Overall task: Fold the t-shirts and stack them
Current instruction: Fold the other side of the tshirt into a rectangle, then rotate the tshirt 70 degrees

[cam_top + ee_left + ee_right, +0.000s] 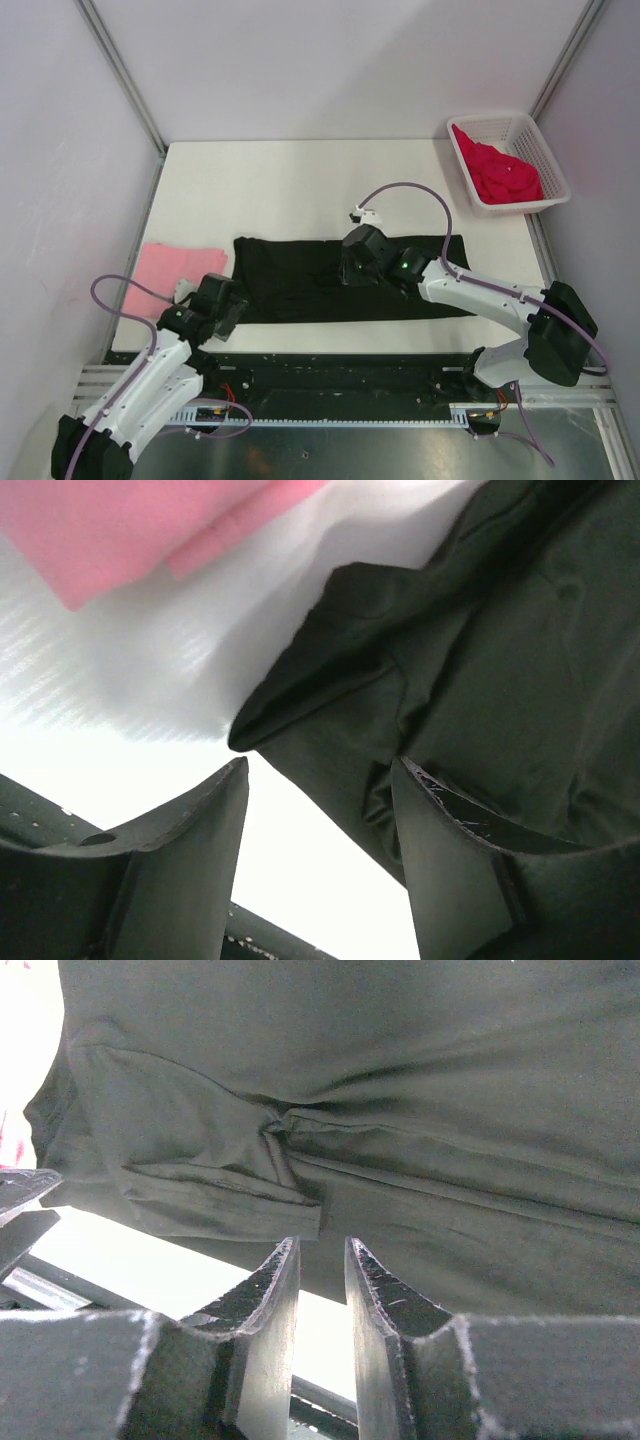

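The black t-shirt (290,280) lies folded into a long strip across the middle of the table. My left gripper (225,310) is at its near left corner, jaws open. In the left wrist view that corner (480,660) lies just beyond the left gripper (320,765), with bare table between the fingers. My right gripper (358,262) is well above the strip's middle. In the right wrist view its jaws (321,1248) stand narrowly open and hold nothing, with folded black cloth (400,1080) below the tips. The pink t-shirt (175,275) lies folded at the left. The red t-shirt (505,170) sits crumpled in the basket.
The white lattice basket (545,150) stands at the table's far right corner. The pink shirt's corner (150,530) shows in the left wrist view, apart from the black one. White table (290,190) stretches behind the black shirt. Metal frame posts and walls enclose the sides.
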Motion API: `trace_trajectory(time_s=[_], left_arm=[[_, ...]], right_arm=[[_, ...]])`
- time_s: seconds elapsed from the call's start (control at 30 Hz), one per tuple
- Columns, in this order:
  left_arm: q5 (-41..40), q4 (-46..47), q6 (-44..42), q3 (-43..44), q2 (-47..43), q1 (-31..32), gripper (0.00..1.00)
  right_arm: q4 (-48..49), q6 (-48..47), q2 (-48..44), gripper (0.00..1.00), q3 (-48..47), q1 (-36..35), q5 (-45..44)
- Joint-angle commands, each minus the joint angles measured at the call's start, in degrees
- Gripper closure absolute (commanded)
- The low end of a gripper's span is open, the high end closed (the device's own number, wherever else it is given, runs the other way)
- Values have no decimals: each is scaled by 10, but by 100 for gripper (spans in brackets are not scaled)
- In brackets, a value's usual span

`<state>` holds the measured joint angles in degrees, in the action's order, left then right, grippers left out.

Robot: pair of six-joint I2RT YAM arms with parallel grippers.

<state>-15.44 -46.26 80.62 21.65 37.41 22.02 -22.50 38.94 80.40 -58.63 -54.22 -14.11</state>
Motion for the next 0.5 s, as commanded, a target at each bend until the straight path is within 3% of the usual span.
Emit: trace_trajectory(time_s=[0.0, 0.27, 0.47], left_arm=[[-57, 9, 34, -6, 23, 2, 36], [-63, 71, 11, -11, 79, -7, 37], [-66, 112, -10, 0, 131, -16, 46]], right_arm=[[1, -1, -22, 70, 9, 3, -5], [1, 1, -32, 70, 19, 8, -5], [0, 1, -44, 71, 27, 17, -5]])
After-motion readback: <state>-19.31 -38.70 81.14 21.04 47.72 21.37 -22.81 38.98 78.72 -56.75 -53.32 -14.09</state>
